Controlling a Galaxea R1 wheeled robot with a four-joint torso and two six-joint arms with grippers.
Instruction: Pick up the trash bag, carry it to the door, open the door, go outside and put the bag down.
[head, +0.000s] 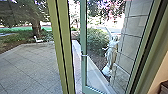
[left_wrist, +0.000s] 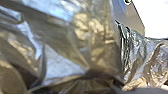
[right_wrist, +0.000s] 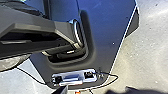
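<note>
Head view: a green-framed glass door (head: 83, 30) with a metal handle (head: 84, 55) stands at twelve o'clock; a pale statue (head: 111, 56) is beyond the glass at one o'clock; grey paving (head: 30, 66) extends at ten o'clock.

Left wrist view: the crumpled, glossy, translucent plastic trash bag (left_wrist: 60, 62) lies close to the camera. Left tool state: cannot be determined.

Right wrist view: pale, speckled ground (right_wrist: 150, 52) borders the robot's base. Right tool state: cannot be determined.

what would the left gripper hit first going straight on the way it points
Probably the trash bag: its crumpled, shiny surface looks close in the left wrist view, though depth is unclear.
</note>
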